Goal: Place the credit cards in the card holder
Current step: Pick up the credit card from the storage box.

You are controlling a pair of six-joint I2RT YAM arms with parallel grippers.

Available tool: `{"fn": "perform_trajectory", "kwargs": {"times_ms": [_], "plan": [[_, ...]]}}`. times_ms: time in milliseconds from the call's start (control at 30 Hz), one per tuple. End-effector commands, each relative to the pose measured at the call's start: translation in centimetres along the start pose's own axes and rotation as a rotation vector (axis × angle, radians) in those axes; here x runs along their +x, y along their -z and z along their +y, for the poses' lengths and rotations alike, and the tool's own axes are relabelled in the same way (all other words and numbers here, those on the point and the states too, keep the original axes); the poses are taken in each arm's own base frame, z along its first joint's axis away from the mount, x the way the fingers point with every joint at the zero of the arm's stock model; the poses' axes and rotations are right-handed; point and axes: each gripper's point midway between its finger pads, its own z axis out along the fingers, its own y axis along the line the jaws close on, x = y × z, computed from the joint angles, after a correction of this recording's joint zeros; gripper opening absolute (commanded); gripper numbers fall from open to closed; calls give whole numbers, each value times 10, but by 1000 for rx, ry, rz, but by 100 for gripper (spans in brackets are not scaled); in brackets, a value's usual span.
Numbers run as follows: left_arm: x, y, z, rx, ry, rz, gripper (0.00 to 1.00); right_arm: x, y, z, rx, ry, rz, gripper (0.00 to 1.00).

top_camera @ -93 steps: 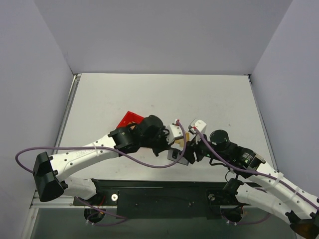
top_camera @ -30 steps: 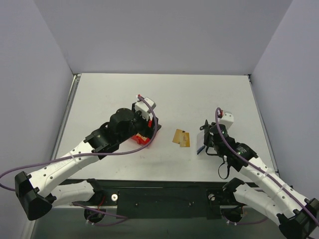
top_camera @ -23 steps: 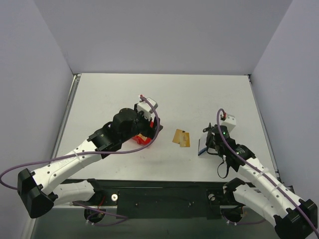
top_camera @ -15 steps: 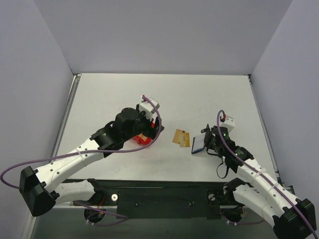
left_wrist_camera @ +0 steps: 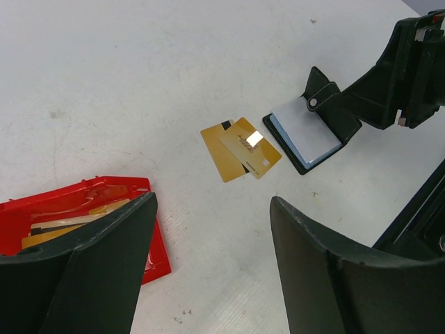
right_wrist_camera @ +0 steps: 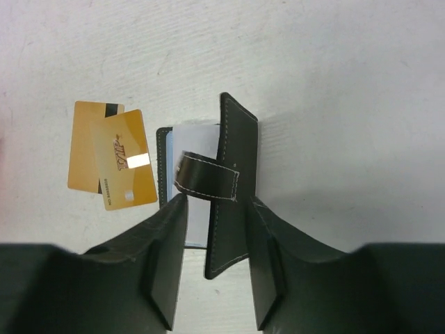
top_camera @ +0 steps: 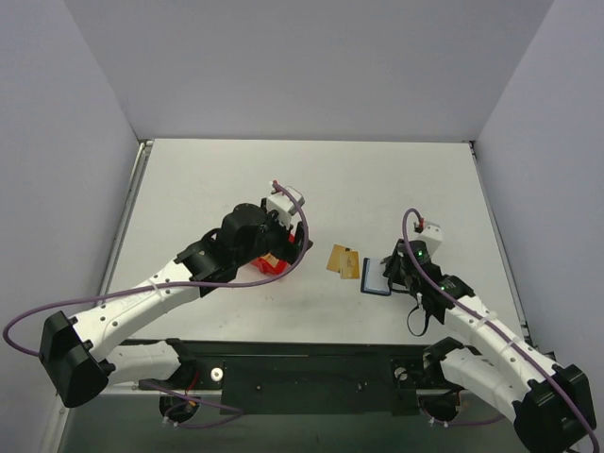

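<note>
Progress, I judged, was nil: two credit cards [left_wrist_camera: 240,147] lay beside the open card holder [left_wrist_camera: 306,136], more in the red bin [left_wrist_camera: 90,186]; right gripper [right_wrist_camera: 217,202], jaws slightly parted, straddled its flap, left gripper [left_wrist_camera: 212,209] gaped empty.

Plastics, a leather-look wallet, matt table top
credit cards [right_wrist_camera: 122,160] gold plastic, glossy, top one throwing a white glare patch, dark stripe [right_wrist_camera: 111,109] on the lower one dull; card holder [right_wrist_camera: 233,139] black, leather-like, low sheen, pale stitching round the strap [right_wrist_camera: 205,184], small shiny metal stud [left_wrist_camera: 313,103], inside pale grey-blue and smooth, material can't tell; red bin [left_wrist_camera: 76,202] hard glossy plastic, highlights on the rim; table [left_wrist_camera: 139,69] off-white, matt, faintly speckled and scuffed; fingers [left_wrist_camera: 327,278] of left gripper [left_wrist_camera: 212,202] and right gripper [right_wrist_camera: 217,202] smooth matt black plastic; arm shells [top_camera: 142,302] white plastic, slight sheen
</note>
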Motion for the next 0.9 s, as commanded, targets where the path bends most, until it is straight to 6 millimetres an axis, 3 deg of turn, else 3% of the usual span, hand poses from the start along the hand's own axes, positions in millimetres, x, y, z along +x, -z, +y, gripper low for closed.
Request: {"fn": "perform_trajectory", "kwargs": {"times_ms": [0, 200, 600, 867], "plan": [[-11, -4, -3, 22, -4, -42, 76, -14, 0, -8, 69, -8, -29, 41], [-6, -8, -3, 23, -9, -17, 76, -14, -3, -16, 123, -23, -13, 51], [-4, -10, -1, 13, -8, -14, 76, -29, 9, -25, 164, -51, -64, 52], [-1, -12, 0, 9, 0, -7, 76, -38, 14, -2, 23, -77, -104, 52]]}}
